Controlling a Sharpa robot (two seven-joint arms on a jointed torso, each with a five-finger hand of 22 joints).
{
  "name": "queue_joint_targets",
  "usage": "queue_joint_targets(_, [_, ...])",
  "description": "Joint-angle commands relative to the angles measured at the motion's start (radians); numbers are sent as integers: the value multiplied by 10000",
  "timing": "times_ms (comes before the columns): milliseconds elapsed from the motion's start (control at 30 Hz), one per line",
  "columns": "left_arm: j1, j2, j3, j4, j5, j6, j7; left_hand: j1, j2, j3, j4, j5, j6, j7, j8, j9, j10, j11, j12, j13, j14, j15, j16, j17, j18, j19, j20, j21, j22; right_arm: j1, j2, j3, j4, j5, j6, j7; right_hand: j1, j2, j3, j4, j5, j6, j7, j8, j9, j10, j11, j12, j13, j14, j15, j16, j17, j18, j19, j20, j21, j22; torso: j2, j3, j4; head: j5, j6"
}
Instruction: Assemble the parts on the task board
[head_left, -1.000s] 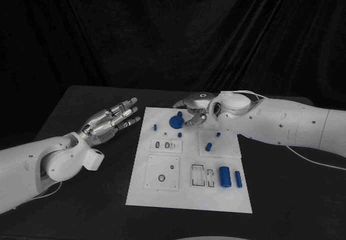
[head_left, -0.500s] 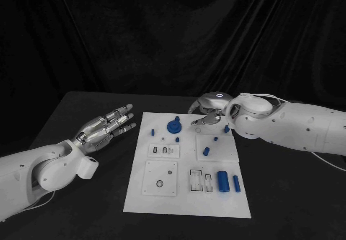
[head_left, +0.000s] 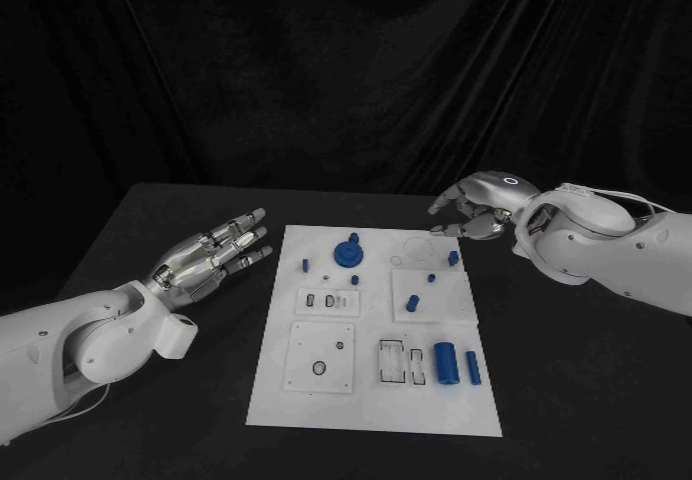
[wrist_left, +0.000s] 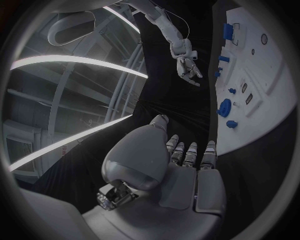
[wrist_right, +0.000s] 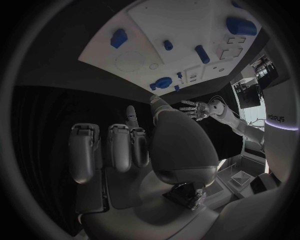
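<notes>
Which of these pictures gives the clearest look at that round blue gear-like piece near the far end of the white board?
The head view: the round blue gear-like piece sits unobstructed on the white task board, seen from above. The left wrist view shows it small and bent near the board's edge; the right wrist view shows it small, beyond the right hand.

— What carries everything here?

— A black table (head_left: 577, 380), set before a dark curtain (head_left: 346, 90).

— And what lies directly on it?

— The white task board (head_left: 378, 405), flat on the tabletop, its long side running away from the robot.

— Where does the table's bare surface show, relative to the board?

— On both long sides of the board and past its far short edge, where a dark strip lies between the board and the table's back edge by the curtain.
</notes>
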Motion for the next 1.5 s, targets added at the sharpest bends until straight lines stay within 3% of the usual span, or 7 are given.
queue_joint_targets(33, [-9,51,8,-4,7,-41,209,-49,-3,57,-17,36,31,17,68,6,22,54,-66,-9,-4,88,-36,-10,178,0,86,42,12,-80,-225,2,85,1,-390,-276,-69,-191,-43,324,200,-22,-27,-78,-62,1045,-92,35,2629,826,-96,-99,1211,-178,801,-92,72,2455,48,-8,-14,4,66])
queue_joint_targets(333, [-10,116,7,-49,7,-24,210,-49,-3,57,-17,36,31,17,68,6,22,54,-66,-9,-4,88,-36,-10,178,0,86,42,12,-456,-730,0,136,-76,-414,-343,-397,-246,-72,368,458,-108,-23,-212,-154,1045,-108,35,2629,812,-98,-148,1104,-196,837,-103,137,2478,53,3,-14,-145,-29])
queue_joint_targets(400, [-10,131,7,-55,6,-14,213,-48,-3,66,-23,41,20,14,65,4,22,52,-66,-9,-4,90,-36,-10,178,-1,87,41,12,-569,-791,-1,125,-99,-497,-329,-532,-403,-129,380,-43,69,-26,-160,-152,1045,-101,35,2629,822,-103,-107,1137,-204,850,-113,163,2488,50,6,-1,-193,-46])
queue_joint_targets(600, [-11,156,7,-67,6,9,236,-47,-2,70,-25,44,16,13,64,3,22,52,-66,-9,-4,92,-36,-10,178,0,87,42,12,-818,-830,-2,-20,-135,-604,-322,-201,-562,-145,371,-455,34,-58,-247,-218,1045,-123,35,2629,833,-125,-37,1196,-202,847,-128,159,2486,43,-7,-7,-159,-67])
queue_joint_targets(933, [-17,166,7,-86,5,23,257,-45,2,76,-28,48,12,13,63,2,22,53,-66,-9,-4,94,-36,-10,178,-1,89,42,12,-1052,-745,-3,-217,-152,-710,-268,150,-596,-160,364,-612,-24,-25,-321,-273,1045,-101,35,2629,848,-119,51,1302,-195,832,-128,134,2477,43,-13,-32,-145,-74])
queue_joint_targets(1200, [-25,171,7,-105,5,45,259,-42,6,86,-34,53,6,14,62,1,22,55,-66,-9,-4,98,-36,-10,178,0,91,42,12,-1162,-571,-3,-370,-164,-747,-169,493,-521,-106,356,-383,87,24,-298,-278,1045,-57,35,2629,848,-87,88,1325,-196,831,-103,135,2477,40,-11,-6,-144,-105])
queue_joint_targets(1500, [-37,178,6,-109,4,94,242,-16,20,141,-78,88,-8,21,59,-2,22,62,-66,-9,-4,113,-36,-10,177,1,100,42,12,-1343,-342,-3,-603,-196,-705,-156,944,-334,25,316,465,194,82,-296,-288,1045,-8,35,2629,838,-49,112,1308,-198,832,-65,143,2480,50,-10,-5,-78,-169])
